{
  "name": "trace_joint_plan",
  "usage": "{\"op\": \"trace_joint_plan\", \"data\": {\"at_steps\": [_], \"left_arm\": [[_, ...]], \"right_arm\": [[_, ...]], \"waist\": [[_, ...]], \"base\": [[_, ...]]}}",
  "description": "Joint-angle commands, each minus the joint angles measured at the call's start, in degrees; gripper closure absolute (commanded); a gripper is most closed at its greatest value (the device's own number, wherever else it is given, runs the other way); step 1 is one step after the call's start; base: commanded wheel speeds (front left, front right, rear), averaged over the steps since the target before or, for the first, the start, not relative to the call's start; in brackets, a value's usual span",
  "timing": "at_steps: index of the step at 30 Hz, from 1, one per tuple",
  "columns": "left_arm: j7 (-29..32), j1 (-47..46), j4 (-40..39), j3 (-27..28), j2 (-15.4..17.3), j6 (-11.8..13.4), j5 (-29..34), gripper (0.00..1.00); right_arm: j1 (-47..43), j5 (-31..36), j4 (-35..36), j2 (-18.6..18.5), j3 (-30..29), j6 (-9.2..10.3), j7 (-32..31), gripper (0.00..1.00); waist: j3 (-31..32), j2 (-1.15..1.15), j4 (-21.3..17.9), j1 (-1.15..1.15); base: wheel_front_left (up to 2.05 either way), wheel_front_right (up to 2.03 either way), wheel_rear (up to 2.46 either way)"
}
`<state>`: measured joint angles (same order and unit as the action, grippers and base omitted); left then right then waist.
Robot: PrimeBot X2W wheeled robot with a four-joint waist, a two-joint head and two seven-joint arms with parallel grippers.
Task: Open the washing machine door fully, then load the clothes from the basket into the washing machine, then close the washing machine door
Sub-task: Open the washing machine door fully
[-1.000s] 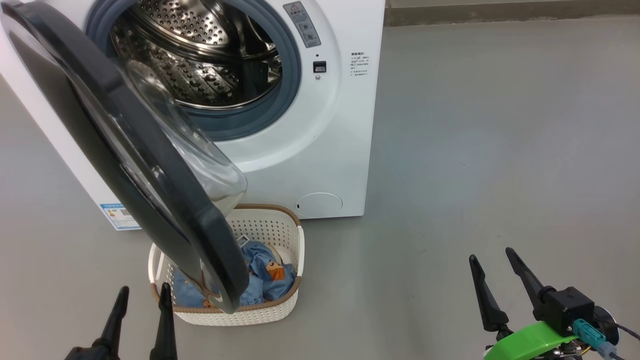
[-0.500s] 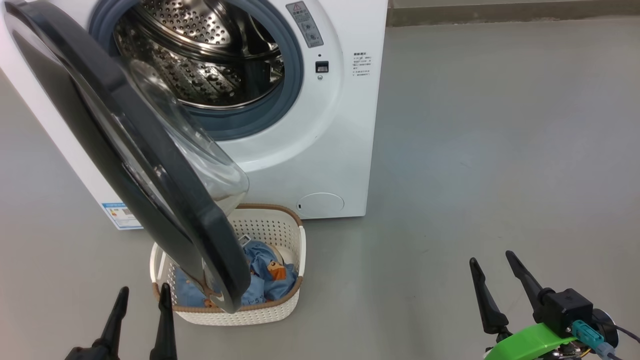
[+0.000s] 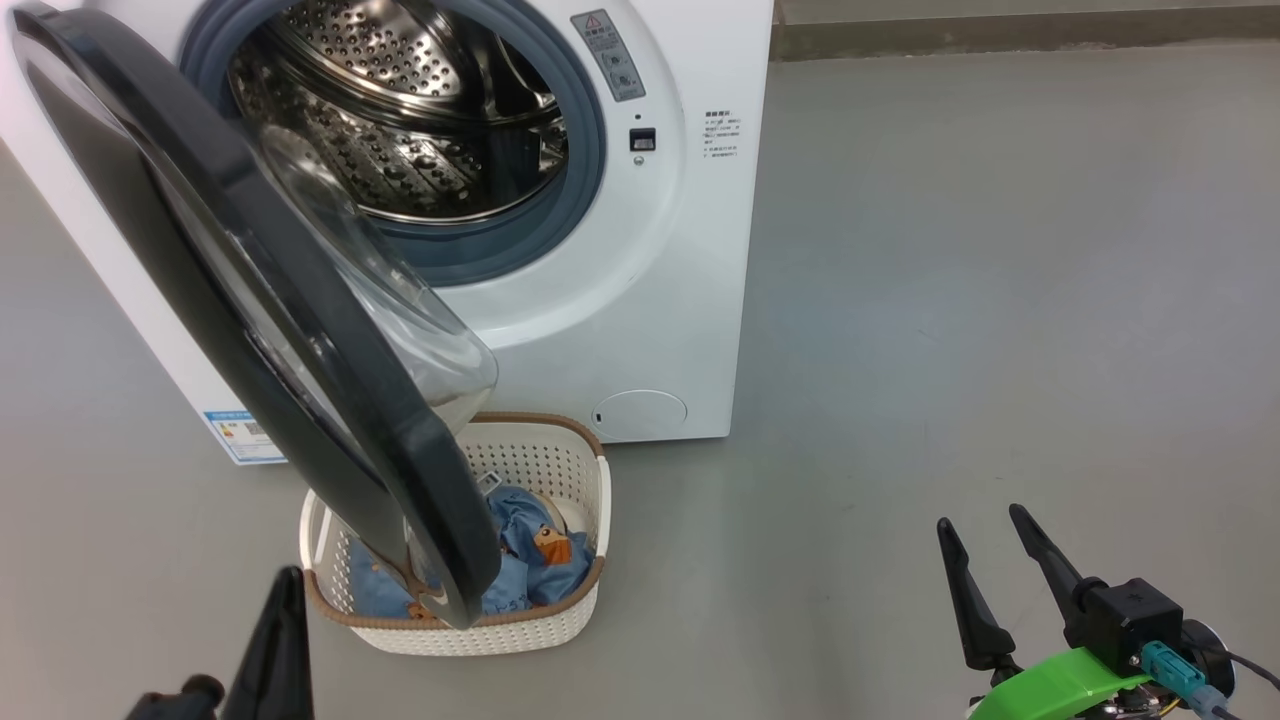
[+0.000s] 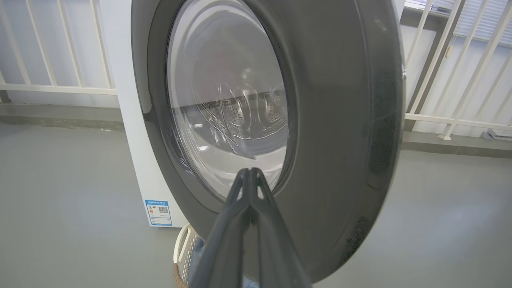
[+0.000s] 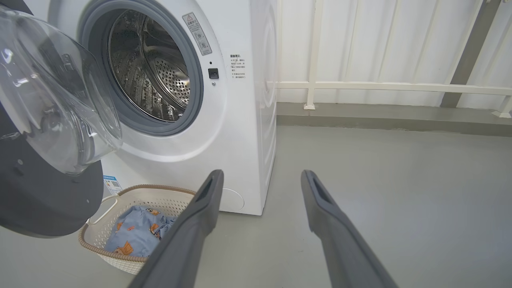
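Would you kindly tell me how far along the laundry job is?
Done: washing machine door partly open, overhanging the basket. In hand: shut, empty left gripper faces the door's outer side, likely to push it wider. Left: clothes lie in the basket, drum empty, door to close; right gripper open.

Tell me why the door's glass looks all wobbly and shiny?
Head view: the steel drum glints, and the moving left gripper looks blurred. Left wrist view: the door has bulging glass that warps the drum holes showing in it into wavy streaks. Right wrist view: white glare spots sit on that glass.
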<state>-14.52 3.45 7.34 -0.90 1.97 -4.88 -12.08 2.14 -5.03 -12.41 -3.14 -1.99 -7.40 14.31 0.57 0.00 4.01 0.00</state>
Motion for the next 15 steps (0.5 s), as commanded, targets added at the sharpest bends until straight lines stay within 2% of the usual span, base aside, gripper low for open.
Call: {"op": "trace_joint_plan", "data": {"at_steps": [1,15], "left_arm": [[-0.5,-1.4,-2.5,2.1,0.9,-0.3,0.3,1.00],[-0.5,-6.4,-22.5,1.5,0.9,-1.6,2.8,1.00]], "right_arm": [[0.5,0.4,1.2,0.1,1.8,-0.09,0.7,0.00],[0.5,0.0,1.3,0.1,1.8,-0.09,0.7,0.00]], "waist": [[0.0,0.00,0.0,0.00],[-0.2,0.00,0.2,0.00]], "base": [[0.00,0.00,0.00],[0.00,0.00,0.00]]}}
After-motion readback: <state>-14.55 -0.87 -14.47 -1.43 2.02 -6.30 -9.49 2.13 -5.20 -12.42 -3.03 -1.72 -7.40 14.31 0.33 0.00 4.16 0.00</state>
